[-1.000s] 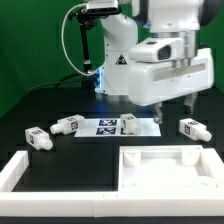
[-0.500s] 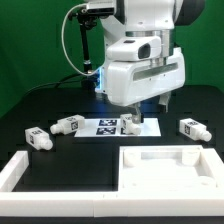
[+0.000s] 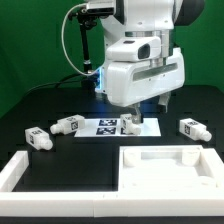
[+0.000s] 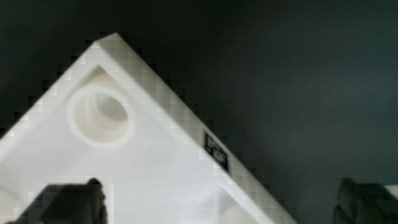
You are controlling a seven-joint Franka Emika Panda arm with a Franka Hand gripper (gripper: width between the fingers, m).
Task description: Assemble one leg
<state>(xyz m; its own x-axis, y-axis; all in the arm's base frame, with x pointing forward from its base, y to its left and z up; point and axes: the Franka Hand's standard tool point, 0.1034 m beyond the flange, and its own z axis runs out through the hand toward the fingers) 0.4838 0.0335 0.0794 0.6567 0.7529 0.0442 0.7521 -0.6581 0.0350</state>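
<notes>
- White plastic up front: the panel (image 3: pixel 165 165) lies flat on the desk (image 3: pixel 90 150), its corner socket (image 4: pixel 98 110) showing in the wrist view.
- Behind it, the leg (image 3: pixel 129 124) lies on the marker board (image 3: pixel 104 126), under the arm; another leg (image 3: pixel 190 127) sits aside.
- The gripper (image 4: pixel 217 200) is spread wide, holding nothing.
- Risk: coming down off-centre, a finger could nudge the leg and roll it away.

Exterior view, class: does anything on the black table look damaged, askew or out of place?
Nothing looks damaged. The small stubby white plastic legs lie loose at differing angles, apart from the large white square panel, normal for unassembled parts.
</notes>
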